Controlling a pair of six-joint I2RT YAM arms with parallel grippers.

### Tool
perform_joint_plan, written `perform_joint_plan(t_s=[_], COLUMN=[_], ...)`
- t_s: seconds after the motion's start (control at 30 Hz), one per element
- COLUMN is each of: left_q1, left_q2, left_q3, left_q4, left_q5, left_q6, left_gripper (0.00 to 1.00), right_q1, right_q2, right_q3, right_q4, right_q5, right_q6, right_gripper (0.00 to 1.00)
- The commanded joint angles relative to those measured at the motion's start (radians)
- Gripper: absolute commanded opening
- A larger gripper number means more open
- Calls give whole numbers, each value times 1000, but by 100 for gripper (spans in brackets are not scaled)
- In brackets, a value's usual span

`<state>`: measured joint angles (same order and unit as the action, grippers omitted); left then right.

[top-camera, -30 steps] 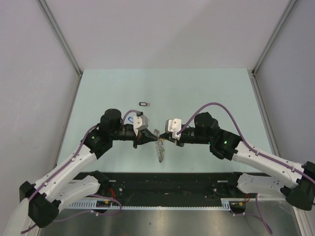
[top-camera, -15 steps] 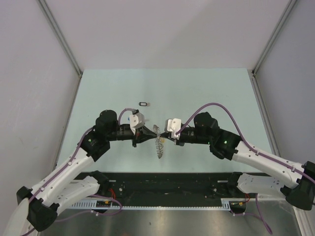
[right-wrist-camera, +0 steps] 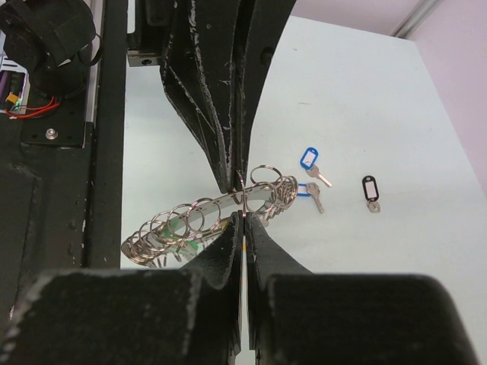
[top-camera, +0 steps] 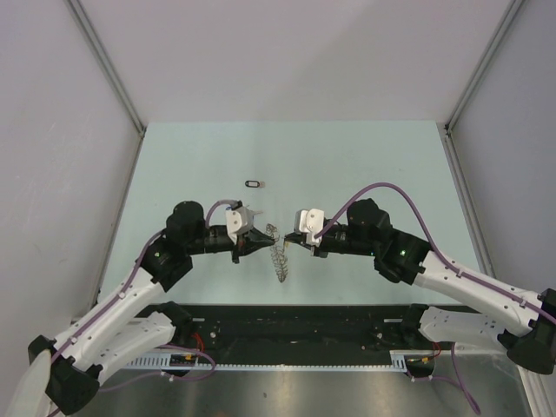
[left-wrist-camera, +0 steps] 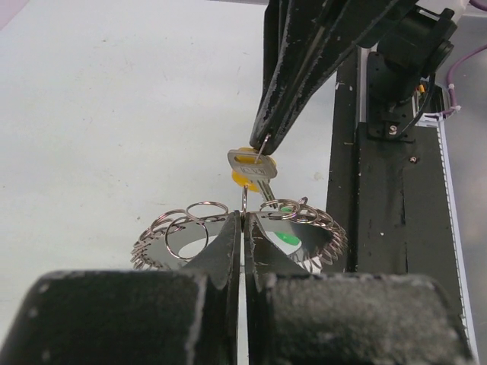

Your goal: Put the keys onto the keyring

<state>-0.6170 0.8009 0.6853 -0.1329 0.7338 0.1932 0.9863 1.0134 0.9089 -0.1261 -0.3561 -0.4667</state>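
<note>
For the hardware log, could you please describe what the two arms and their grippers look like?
Both arms have white links with black joint housings; the left arm and right arm each carry a looping purple cable, and the right arm a green light. Each wrist bears a white camera block; the jaws are slim, tapered, scuffed black.

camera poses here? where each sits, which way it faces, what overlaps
Top external: above, behind the bases, looking down on the table; left arm and right arm show.
Left wrist: low, looking along its shut left fingers at the right fingers and yellow-tagged key.
Right wrist: reversed, own fingers at bottom, facing the left fingers.
Shared: keyring in all three; black-tagged key in top and right wrist.
</note>
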Motion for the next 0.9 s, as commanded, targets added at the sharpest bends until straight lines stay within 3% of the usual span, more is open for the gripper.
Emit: perform_joint_plan(t_s=[0.0,0.87], left_q1=[-4,-4], left_q2=[-43,-69], left_q3=[-13,-44], left_q4=[93,128], left_q5=[35,78], left_q6=[32,52], left_gripper=[0,0], right_q1=[3,-3], right_q2=[5,11], right_q3=[33,33], right_q4=[14,31], right_q5=[-1,-46], right_q6=[5,11], right_gripper=[0,0])
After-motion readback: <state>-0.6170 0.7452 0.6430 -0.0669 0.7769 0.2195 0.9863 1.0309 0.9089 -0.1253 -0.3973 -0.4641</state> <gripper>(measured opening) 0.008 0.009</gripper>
